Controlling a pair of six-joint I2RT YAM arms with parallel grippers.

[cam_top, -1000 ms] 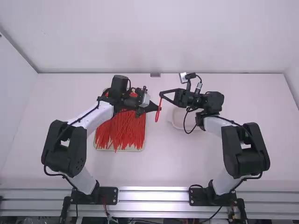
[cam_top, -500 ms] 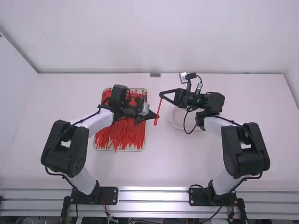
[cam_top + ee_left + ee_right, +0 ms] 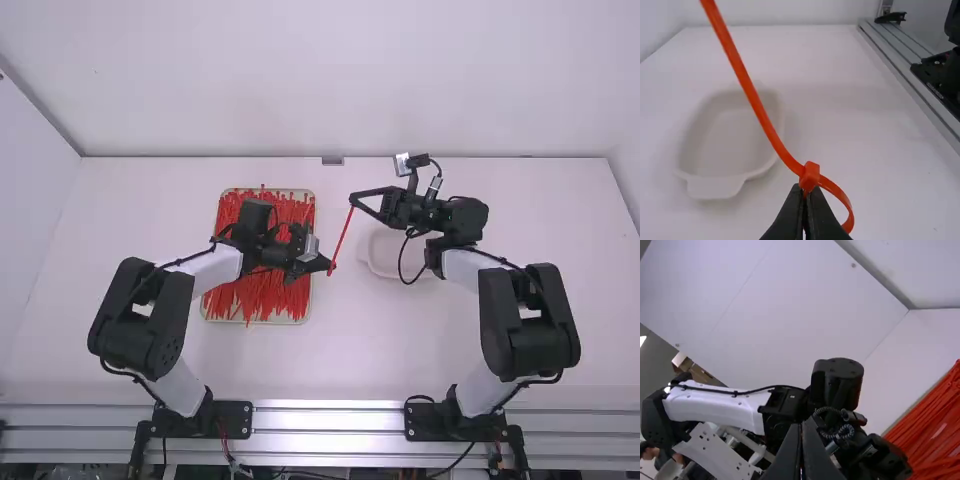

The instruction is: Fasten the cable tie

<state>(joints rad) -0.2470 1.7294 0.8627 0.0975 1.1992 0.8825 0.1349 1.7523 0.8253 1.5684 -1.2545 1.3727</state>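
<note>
left tool point(image 3: 804, 199) and right tool point(image 3: 352, 197) clamp a cable tie point(image 3: 754, 105) between dish point(image 3: 715, 187) and tray point(image 3: 300, 317) of ties point(image 3: 258, 290)

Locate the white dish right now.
In the high view the white dish sits right of centre, between the tray of red ties and the right arm, beside the cable tie the left hand grips.

looped cable tie point(image 3: 810, 175): 1 | white dish point(image 3: 730, 145): 1 | tray point(image 3: 209, 314): 1 | loose red ties point(image 3: 268, 290): heap, past counting
</note>
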